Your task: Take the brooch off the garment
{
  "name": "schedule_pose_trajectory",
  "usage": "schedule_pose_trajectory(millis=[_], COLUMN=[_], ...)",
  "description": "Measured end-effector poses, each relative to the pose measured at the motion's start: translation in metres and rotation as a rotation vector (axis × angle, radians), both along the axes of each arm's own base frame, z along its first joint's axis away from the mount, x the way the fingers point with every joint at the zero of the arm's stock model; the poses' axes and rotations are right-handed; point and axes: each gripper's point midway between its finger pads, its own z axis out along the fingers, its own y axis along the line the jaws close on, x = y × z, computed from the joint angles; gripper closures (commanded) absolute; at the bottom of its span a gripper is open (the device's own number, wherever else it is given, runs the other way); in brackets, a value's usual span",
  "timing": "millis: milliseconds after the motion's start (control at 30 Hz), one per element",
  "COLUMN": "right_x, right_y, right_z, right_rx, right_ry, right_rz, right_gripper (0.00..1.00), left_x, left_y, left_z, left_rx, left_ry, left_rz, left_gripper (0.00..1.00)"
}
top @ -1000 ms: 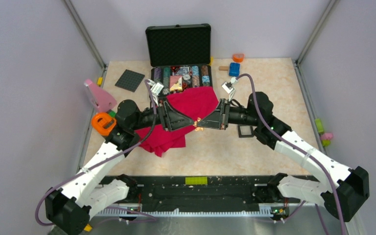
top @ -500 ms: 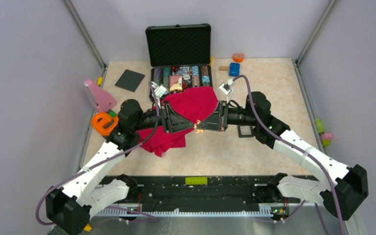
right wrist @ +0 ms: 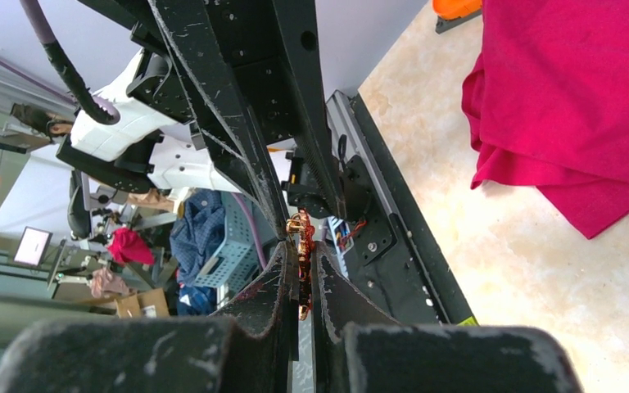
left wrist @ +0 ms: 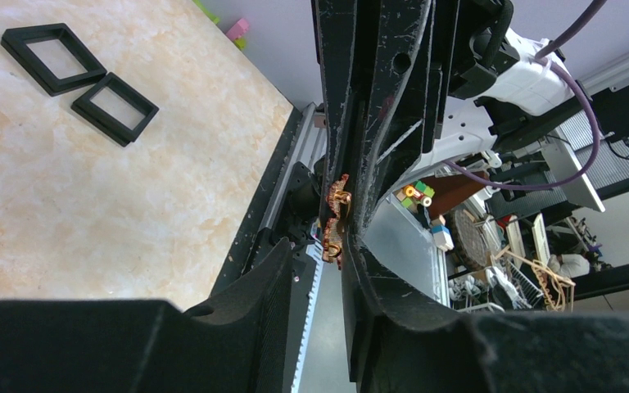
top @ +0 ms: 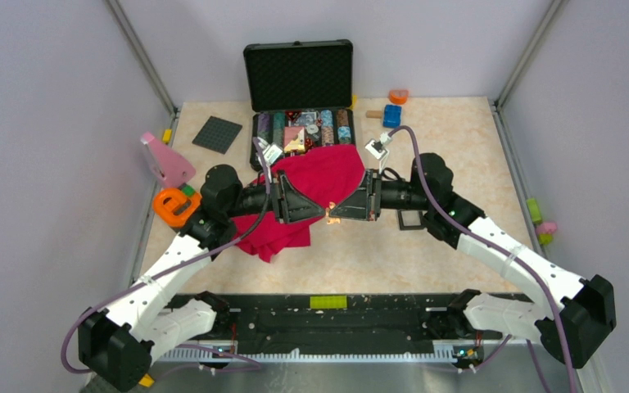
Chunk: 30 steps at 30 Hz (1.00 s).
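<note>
The brooch (top: 328, 213) is a tiny orange-red ornament with a golden glint, held in the air just off the front right edge of the red garment (top: 319, 173). My right gripper (top: 333, 214) is shut on it; in the right wrist view the brooch (right wrist: 302, 233) is squeezed between my right gripper's (right wrist: 305, 255) fingers. My left gripper (top: 322, 208) meets it tip to tip. In the left wrist view my left gripper (left wrist: 318, 246) is slightly open and closing, with the brooch (left wrist: 336, 219) just at its tips. The garment (right wrist: 573, 98) lies crumpled on the table.
An open black case (top: 299, 78) with small items stands behind the garment. An orange ring toy (top: 172, 205), a pink piece (top: 164, 160) and a black plate (top: 217, 133) lie left. Black square frames (top: 410, 219) lie right, blue and orange blocks (top: 391, 113) at the back.
Both arms have shifted slightly, the right wrist a little to the left. The gripper tips stay together at the brooch, still shut in the right gripper.
</note>
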Motion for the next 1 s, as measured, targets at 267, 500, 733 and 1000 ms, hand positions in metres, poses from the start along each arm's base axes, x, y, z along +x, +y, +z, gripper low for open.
schedule_pose_trajectory(millis=[267,500,733,1000], right_x=[0.0015,0.0020,0.0034,0.0062], right_y=[0.0013,0.0018,0.0035,0.0046], right_z=[-0.0028,-0.0023,-0.0021,0.0021], right_rx=[-0.005,-0.003,0.002,0.016], right_ry=[0.005,0.003,0.002,-0.012], right_rz=[0.001,0.001,0.001,-0.012], right_gripper=[0.95,0.90,0.82,0.82], left_x=[-0.0021,-0.0019,0.0000,0.0027], left_y=[-0.0026,-0.0031,-0.0019,-0.0024], left_z=[0.0020,0.0016,0.0014,0.0067], left_rx=[-0.014,-0.030,-0.066,-0.111], left_ry=[0.008,-0.004,0.002,0.027], left_rz=[-0.031,-0.031,0.007,0.031], left_gripper=[1.00,1.00,1.00,1.00])
